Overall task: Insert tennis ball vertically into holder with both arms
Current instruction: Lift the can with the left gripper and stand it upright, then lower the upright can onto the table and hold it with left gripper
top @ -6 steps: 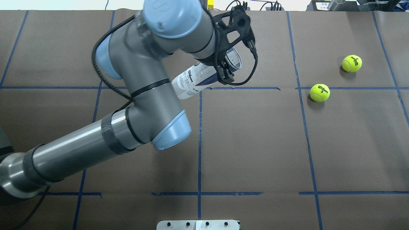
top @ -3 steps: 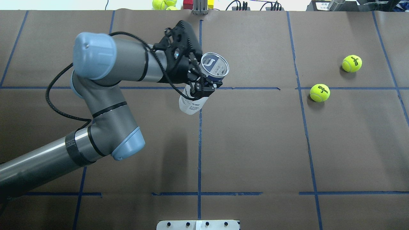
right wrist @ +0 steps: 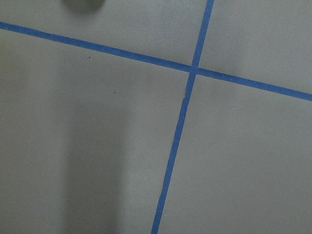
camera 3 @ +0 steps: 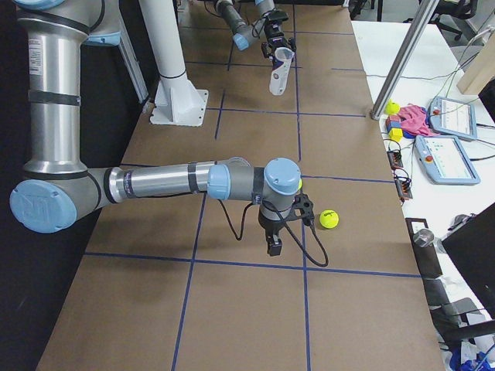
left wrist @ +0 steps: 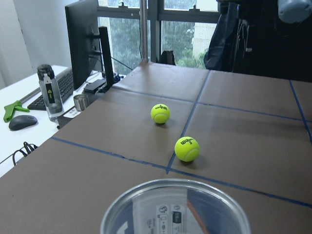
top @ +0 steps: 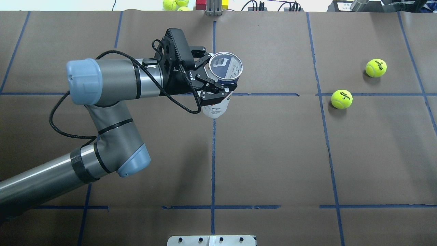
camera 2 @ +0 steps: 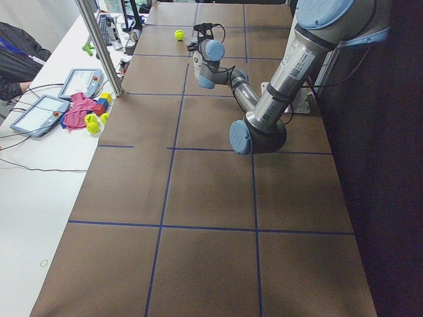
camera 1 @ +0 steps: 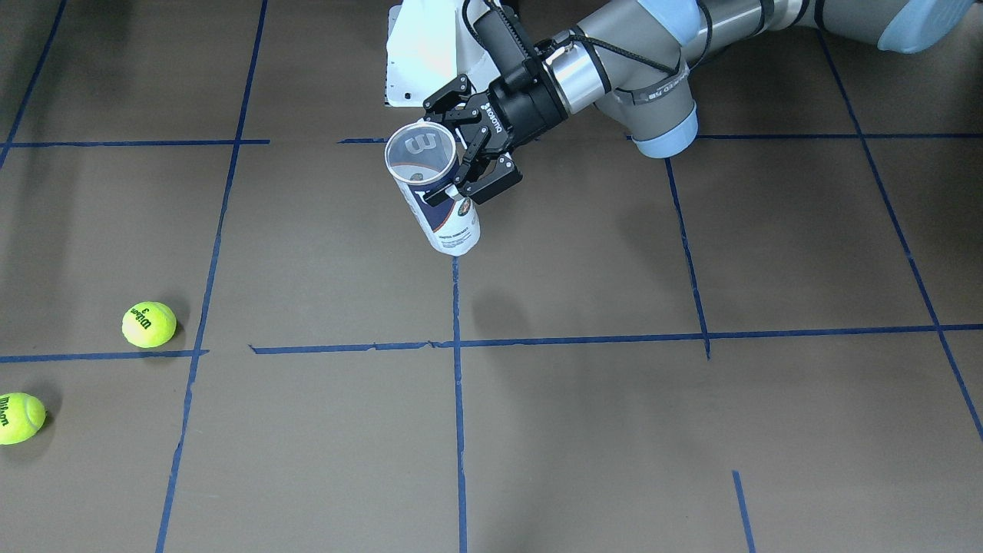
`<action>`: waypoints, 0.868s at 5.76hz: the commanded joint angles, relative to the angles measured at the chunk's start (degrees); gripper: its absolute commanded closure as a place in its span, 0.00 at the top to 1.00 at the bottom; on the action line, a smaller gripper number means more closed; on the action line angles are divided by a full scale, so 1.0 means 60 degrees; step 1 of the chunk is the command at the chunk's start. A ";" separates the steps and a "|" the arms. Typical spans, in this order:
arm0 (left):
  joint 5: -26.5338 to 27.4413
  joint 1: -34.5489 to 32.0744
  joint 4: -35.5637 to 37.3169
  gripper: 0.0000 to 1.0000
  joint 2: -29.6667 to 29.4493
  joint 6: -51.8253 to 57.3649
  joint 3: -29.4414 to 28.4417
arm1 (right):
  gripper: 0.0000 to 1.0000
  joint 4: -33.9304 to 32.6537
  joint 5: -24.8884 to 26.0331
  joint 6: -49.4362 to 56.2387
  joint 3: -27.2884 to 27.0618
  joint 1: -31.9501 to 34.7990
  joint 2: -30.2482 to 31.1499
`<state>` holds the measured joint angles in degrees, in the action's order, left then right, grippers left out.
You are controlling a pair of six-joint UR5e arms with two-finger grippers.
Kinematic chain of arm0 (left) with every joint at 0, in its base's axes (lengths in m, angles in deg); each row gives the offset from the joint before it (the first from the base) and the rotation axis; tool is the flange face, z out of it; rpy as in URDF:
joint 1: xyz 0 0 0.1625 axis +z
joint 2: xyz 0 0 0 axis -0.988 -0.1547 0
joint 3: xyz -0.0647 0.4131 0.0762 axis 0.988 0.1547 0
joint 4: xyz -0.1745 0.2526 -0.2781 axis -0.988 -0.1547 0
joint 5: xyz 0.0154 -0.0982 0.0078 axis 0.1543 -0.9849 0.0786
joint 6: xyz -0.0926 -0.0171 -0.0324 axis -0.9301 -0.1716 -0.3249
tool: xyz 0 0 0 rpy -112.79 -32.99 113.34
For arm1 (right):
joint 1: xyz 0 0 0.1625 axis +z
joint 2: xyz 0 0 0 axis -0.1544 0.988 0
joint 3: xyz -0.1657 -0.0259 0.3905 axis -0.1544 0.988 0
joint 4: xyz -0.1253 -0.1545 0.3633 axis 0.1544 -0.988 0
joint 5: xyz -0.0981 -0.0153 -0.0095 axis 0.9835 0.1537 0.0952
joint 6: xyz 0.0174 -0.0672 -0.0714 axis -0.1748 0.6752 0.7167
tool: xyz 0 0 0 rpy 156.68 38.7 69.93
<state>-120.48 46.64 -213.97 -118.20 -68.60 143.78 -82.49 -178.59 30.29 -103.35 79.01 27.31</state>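
Holder (top: 225, 66) lifted clear of the table (top: 273, 153), mouth up and seemingly slightly off vertical, clamped between the left arm's fingers (top: 213, 97): bring it plumb and steady before the right arm's fingers (camera 3: 273, 246), now open, deliver a tennis ball (camera 3: 329, 219).

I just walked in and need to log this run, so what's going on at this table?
The left tool is clamped on the holder, a clear tennis-ball can. It holds the can off the table, open mouth up and slightly tilted. Two tennis balls lie on the table on the robot's right. The right tool hangs low beside them; it is open. No ball is in the can yet.
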 commanded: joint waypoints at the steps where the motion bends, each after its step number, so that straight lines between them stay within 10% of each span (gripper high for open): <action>1: 0.0809 0.0453 -0.2114 0.76 0.0020 0.0024 -0.1423 | 1.00 0.0000 0.0001 -0.0010 0.0000 0.0000 -0.0004; 5: 0.1705 0.0924 -0.4072 0.76 0.0005 0.0068 -0.2967 | 1.00 0.0000 0.0001 -0.0010 0.0000 -0.0015 -0.0019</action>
<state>-110.79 52.04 -237.26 -118.14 -68.28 127.19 -82.49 -178.59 30.30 -103.35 78.93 27.25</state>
